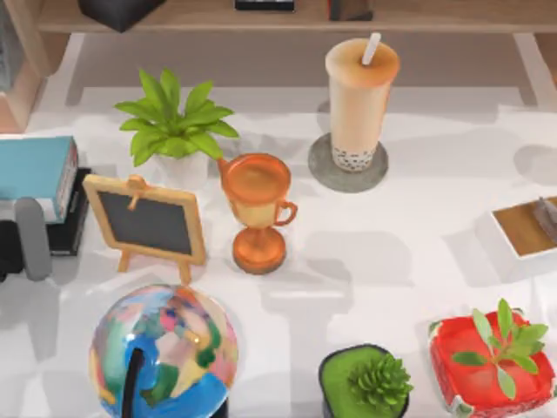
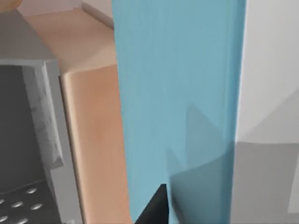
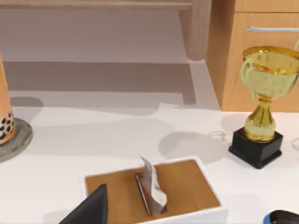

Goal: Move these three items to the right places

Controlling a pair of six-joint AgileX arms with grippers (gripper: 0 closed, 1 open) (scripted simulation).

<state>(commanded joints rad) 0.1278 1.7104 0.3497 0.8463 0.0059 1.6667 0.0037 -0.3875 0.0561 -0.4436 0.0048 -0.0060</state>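
Blue book (image 1: 33, 171) lies on the black book (image 1: 74, 228) at the table's left, our left gripper (image 1: 33, 237) beside it, jaw state indiscernible; cup (image 1: 359, 103) sits on the coaster (image 1: 324, 169). Next we judge a third item needs placing

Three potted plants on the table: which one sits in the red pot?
The sparse-leaved plant in the red pot at the table's front right corner. The succulent beside it has a dark pot with green top; the leafy plant at back left has a white one.
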